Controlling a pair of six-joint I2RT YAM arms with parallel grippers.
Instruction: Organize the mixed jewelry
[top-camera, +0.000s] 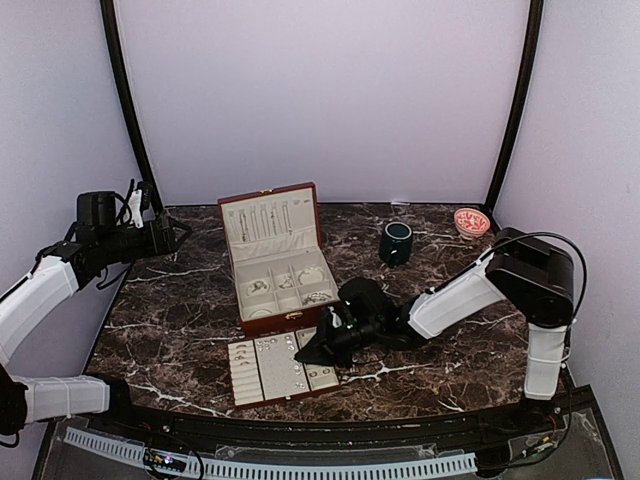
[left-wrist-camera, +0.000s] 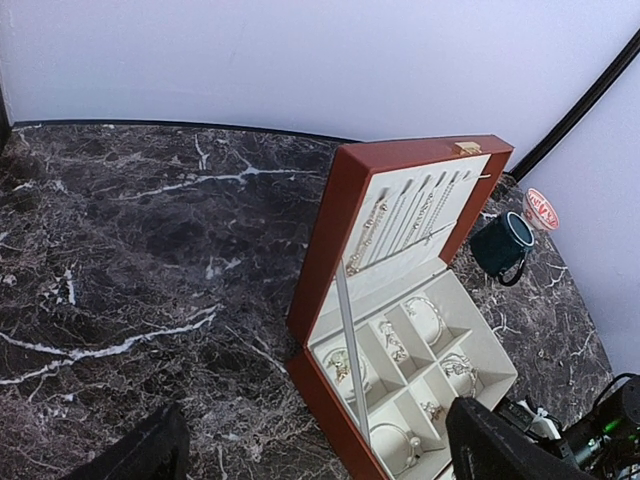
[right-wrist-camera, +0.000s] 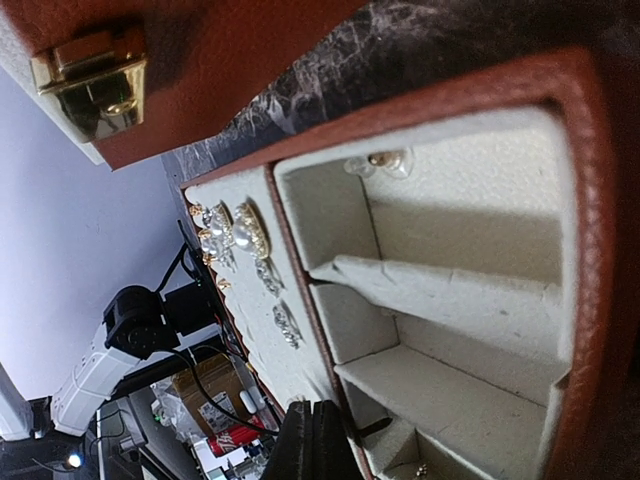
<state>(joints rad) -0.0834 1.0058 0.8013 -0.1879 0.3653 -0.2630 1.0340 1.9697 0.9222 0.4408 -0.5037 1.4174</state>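
Two obstacles beside closed right fingers (right-wrist-camera: 305, 445): box (top-camera: 285, 322) front wall, tray (top-camera: 245, 372) holding jewelry (right-wrist-camera: 235, 230); left fingers (left-wrist-camera: 500, 445) spread apart.

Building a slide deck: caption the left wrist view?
Open reddish-brown jewelry box on marble table, chains in its lid, green mug and pink bowl beyond.

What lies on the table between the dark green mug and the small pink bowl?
Nothing. In the top view, only the bare marble table shows between the mug and the bowl.
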